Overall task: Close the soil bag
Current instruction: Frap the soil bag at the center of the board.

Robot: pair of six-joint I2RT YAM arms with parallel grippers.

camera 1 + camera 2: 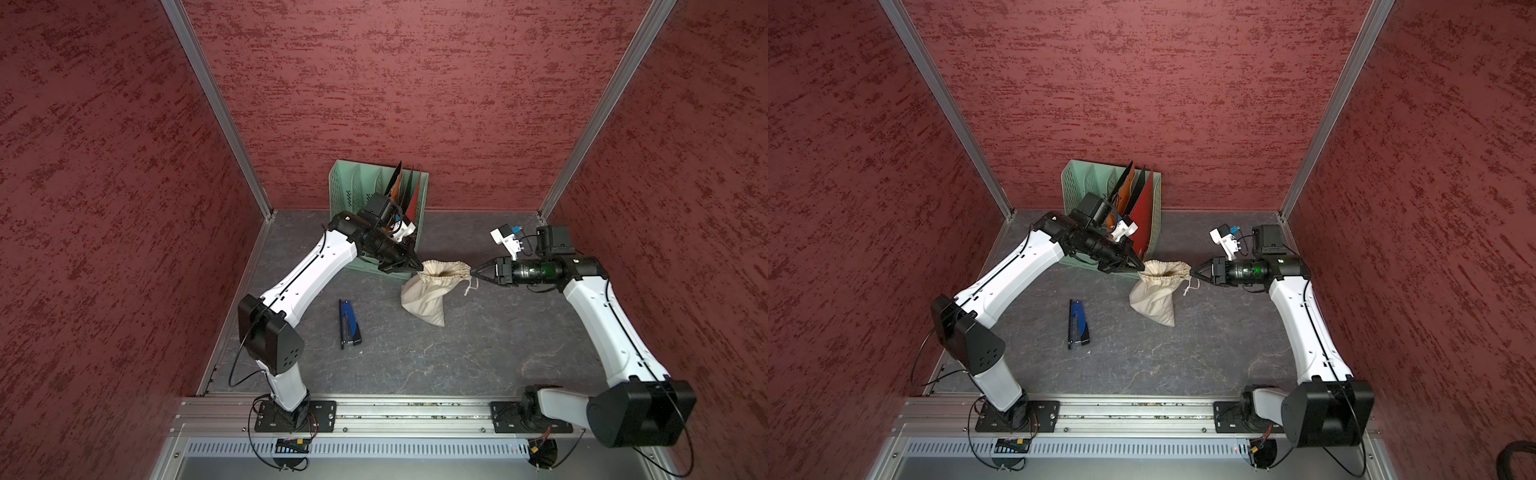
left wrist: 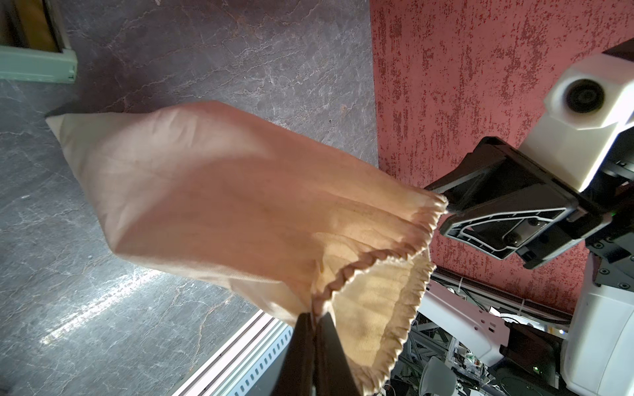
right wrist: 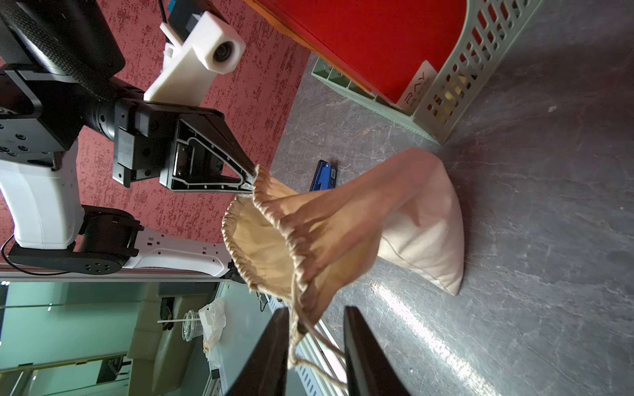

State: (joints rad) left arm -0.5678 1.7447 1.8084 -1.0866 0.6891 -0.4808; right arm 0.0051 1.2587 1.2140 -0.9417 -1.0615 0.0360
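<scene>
In both top views, at the centre of the frame, the cream soil bag (image 1: 428, 301) rests its full bottom corner on the grey desk (image 1: 498, 332). Its open mouth is lifted and stretched between two arms.

The left gripper (image 1: 417, 268), jaws pressed together, pinches the left end of the rim. The right gripper (image 1: 473, 272) sits at the right end with its jaws partly apart. The gathered hem and a drawstring cord (image 3: 324, 340) pass between them, and the cloth brushes one finger (image 3: 271, 343).

A blue stapler (image 1: 348, 322) lies apart from the bag, to its lower left. A green file rack (image 1: 353, 183) holding folders stands close behind the left gripper.
</scene>
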